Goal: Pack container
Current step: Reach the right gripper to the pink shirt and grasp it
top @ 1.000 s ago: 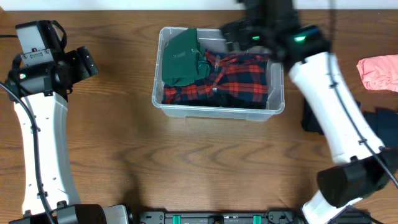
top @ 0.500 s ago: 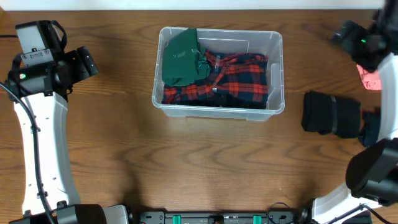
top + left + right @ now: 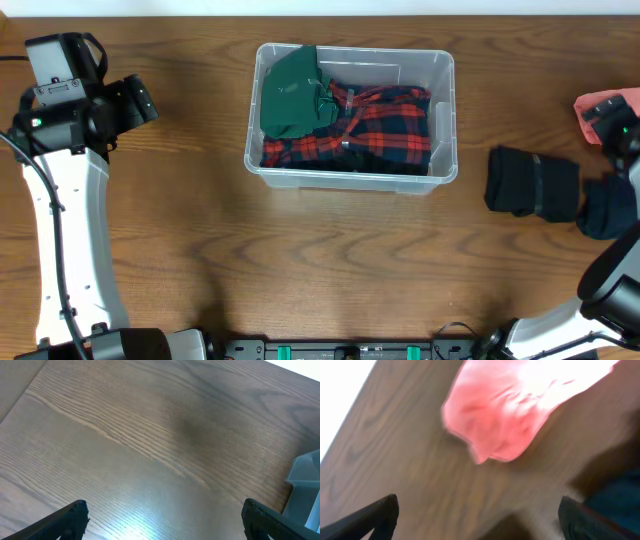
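The clear container (image 3: 350,178) stands at the middle back of the table. It holds a green garment (image 3: 290,95) and a red plaid shirt (image 3: 390,125). Its corner shows in the left wrist view (image 3: 306,490). My left gripper (image 3: 142,100) hovers far left of it, open and empty over bare wood (image 3: 165,522). My right gripper (image 3: 606,112) is at the table's right edge over a pink garment (image 3: 598,104). It is open and empty (image 3: 480,525), and the pink garment (image 3: 520,410) lies just ahead of its fingertips, blurred.
A black folded garment (image 3: 530,182) lies right of the container. A dark navy garment (image 3: 610,210) lies beside it at the right edge and shows in the right wrist view (image 3: 620,500). The left arm's white link (image 3: 65,230) stands along the left side.
My right arm has swung from above the container's back right corner out to the right edge, over the pink garment. The left arm and the container's contents have not moved.
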Robot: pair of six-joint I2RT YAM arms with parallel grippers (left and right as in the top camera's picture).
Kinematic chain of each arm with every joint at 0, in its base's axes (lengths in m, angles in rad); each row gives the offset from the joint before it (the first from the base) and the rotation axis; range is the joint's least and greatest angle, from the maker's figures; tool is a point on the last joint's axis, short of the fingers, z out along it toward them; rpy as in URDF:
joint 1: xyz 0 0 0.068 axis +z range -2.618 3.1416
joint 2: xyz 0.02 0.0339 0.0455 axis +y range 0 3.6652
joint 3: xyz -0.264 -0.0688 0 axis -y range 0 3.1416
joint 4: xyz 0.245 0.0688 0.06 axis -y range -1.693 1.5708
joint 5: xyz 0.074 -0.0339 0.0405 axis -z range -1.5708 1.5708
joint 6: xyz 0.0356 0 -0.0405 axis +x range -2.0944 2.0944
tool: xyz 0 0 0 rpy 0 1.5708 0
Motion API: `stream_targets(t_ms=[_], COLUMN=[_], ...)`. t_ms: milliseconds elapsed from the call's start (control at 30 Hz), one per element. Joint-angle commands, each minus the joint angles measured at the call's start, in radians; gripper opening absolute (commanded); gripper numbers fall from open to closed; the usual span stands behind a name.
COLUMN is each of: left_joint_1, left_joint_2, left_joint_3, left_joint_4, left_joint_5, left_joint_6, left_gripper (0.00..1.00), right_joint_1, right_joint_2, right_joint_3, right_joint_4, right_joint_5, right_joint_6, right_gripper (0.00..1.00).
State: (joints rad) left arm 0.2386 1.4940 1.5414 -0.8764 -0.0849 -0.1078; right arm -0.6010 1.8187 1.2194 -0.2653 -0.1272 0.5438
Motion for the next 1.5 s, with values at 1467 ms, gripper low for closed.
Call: stream_targets(t_ms=[1467], left_joint_1=[0.002], left_joint_2=[0.004], left_joint_3=[-0.002], left_joint_4=[-0.002], left_joint_5=[-0.002], left_joint_6=[-0.002], left_gripper=[0.98], right_joint_1=[-0.066], right_joint_2=[0.330], right_joint_3=[0.323], right_joint_4=[-0.172], right_joint_5=[0.044], right_joint_6=[-0.090], right_gripper=[0.99])
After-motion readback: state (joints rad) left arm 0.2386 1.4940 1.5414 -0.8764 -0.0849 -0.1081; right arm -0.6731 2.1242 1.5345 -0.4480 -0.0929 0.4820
